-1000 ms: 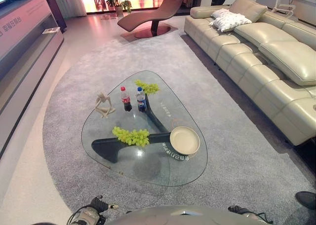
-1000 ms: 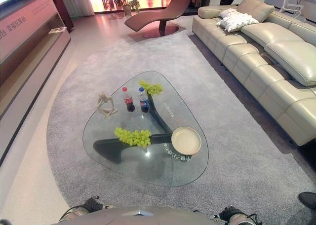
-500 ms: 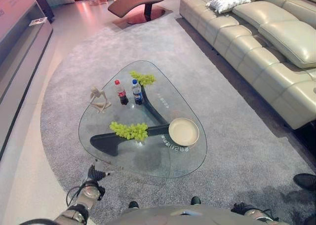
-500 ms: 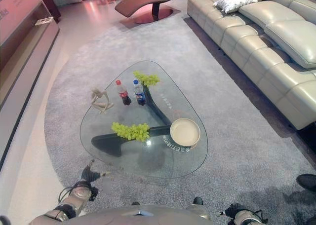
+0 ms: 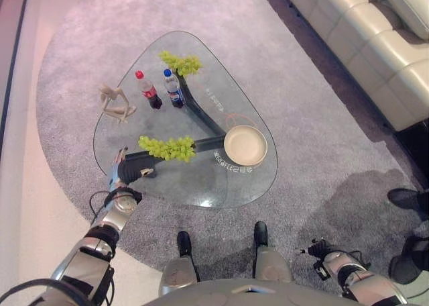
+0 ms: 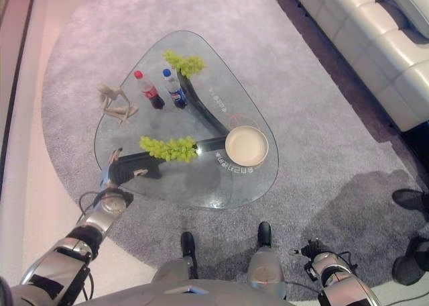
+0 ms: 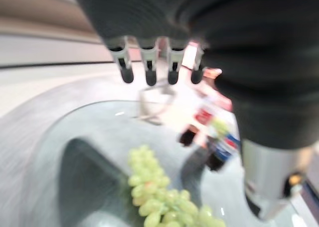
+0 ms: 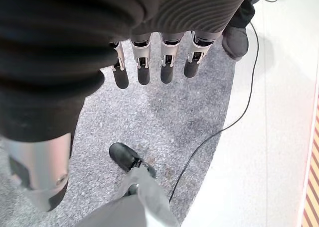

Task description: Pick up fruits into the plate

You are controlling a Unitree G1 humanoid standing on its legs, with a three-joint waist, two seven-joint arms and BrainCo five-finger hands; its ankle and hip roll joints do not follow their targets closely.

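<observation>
A clear rounded-triangle glass coffee table (image 5: 201, 192) on a dark curved base is seen from above. On it, a round cream plate (image 5: 245, 145) is parked toward the robot's right, and a bunch of green grapes (image 5: 167, 147) is laid crosswise just to the left of it, long axis pointing roughly at the plate. A second green grape bunch (image 5: 179, 64) is left at the far tip, well apart. The left hand (image 5: 120, 177) is held at the table's left edge, fingers (image 7: 148, 62) straight and relaxed, nothing gripped, the near bunch just ahead and to its right. So the left arm is judged nearer by far. The right hand (image 5: 320, 251) is hung low over the carpet, fingers loose.
</observation>
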